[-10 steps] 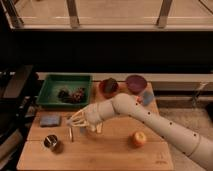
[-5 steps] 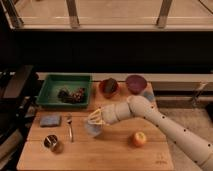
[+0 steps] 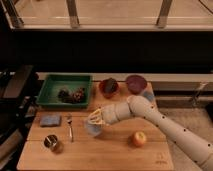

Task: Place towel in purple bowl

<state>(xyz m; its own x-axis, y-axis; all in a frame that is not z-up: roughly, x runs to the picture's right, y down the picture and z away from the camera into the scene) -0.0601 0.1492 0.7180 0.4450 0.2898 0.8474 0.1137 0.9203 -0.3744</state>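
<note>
The purple bowl stands at the back right of the wooden table. A pale blue-grey towel sits bunched just under my gripper, left of the table's middle. The gripper is right on top of the towel and hides its upper part. My arm reaches in from the lower right. The bowl is well to the back right of the gripper.
A red bowl with something dark in it stands left of the purple bowl. A green tray holds dark items. A blue cloth, a fork, a can and an apple lie around the gripper.
My gripper has moved a little to the right from beside the fork. The pale towel now shows under it.
</note>
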